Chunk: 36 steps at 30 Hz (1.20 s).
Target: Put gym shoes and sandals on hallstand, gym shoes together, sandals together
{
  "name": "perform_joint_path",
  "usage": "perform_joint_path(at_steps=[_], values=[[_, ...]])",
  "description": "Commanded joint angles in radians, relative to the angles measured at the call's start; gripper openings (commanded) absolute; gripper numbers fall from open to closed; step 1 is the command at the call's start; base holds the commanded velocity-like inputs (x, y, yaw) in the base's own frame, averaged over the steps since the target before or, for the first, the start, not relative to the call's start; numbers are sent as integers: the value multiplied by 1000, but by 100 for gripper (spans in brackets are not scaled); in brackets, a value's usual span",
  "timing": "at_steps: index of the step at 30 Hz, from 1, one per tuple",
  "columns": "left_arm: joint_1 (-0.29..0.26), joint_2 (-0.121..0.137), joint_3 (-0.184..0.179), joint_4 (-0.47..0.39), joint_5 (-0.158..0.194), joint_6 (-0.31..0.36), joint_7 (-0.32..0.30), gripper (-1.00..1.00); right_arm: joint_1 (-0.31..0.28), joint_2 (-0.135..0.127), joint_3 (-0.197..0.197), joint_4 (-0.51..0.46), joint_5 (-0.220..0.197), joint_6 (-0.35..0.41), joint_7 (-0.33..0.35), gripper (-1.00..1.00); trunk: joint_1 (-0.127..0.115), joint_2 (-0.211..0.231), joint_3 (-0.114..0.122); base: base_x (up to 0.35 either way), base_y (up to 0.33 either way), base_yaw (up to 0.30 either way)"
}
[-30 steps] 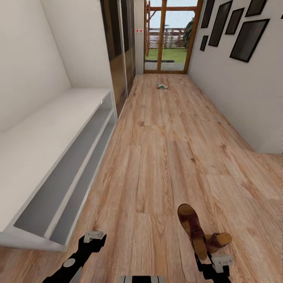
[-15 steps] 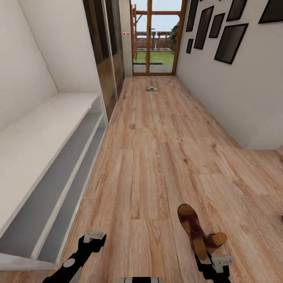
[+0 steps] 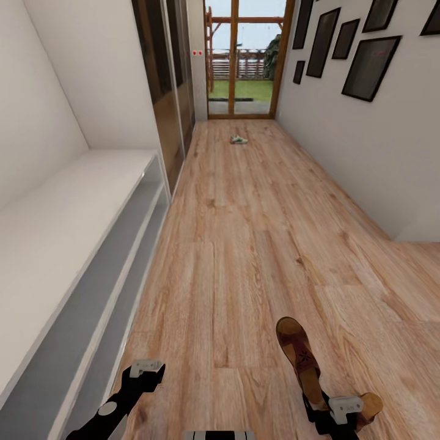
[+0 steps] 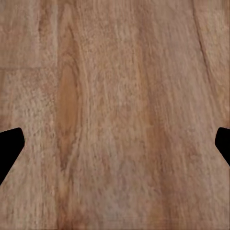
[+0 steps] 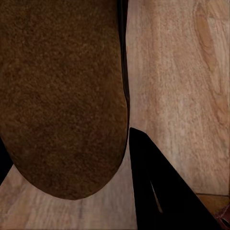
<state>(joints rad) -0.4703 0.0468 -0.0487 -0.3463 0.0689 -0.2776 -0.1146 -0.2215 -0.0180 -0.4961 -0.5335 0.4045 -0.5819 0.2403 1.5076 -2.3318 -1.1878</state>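
Head view, my right hand (image 3: pixel 333 408) at 5 o'clock gripping a brown sandal (image 3: pixel 297 357), my left hand (image 3: pixel 145 370) at 7 o'clock open, gym shoe (image 3: pixel 238 140) far at 12 o'clock on the corridor floor (image 3: pixel 244 244).

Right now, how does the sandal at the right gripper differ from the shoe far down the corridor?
The sandal is brown and open-topped, sticking up from the right gripper close to the robot. The gym shoe is white with green, lying free on the corridor floor near the glass door, looking much smaller from afar. Neither is on the hallstand.
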Motion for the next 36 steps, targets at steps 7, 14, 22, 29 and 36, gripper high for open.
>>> perform_joint_path(at_steps=[7, 14, 22, 29, 36], values=[[-1, 0, -5, 1, 7, -3, -2, 100, -1, 0, -9, 0, 0, -3, 10, -100, 0, 0, -1, 306, 159, 0], [-1, -1, -5, 1, 7, -3, -2, 100, -1, 0, -9, 0, 0, -3, 10, -100, 0, 0, -1, 326, 112, 0], [-1, -1, -5, 1, 7, -3, -2, 100, -1, 0, -9, -1, 0, -3, 10, -100, 0, 0, -1, 334, 69, 0], [-1, -1, -5, 1, 6, -3, -3, 100, -1, 1, -9, 0, 0, -3, 10, -100, 0, 0, -1, 338, 8, 0], [-1, -1, -5, 0, 6, -3, -3, 100, -1, 1, -9, 0, 0, -3, 10, -100, 0, 0, -1, 339, 0, 0]])
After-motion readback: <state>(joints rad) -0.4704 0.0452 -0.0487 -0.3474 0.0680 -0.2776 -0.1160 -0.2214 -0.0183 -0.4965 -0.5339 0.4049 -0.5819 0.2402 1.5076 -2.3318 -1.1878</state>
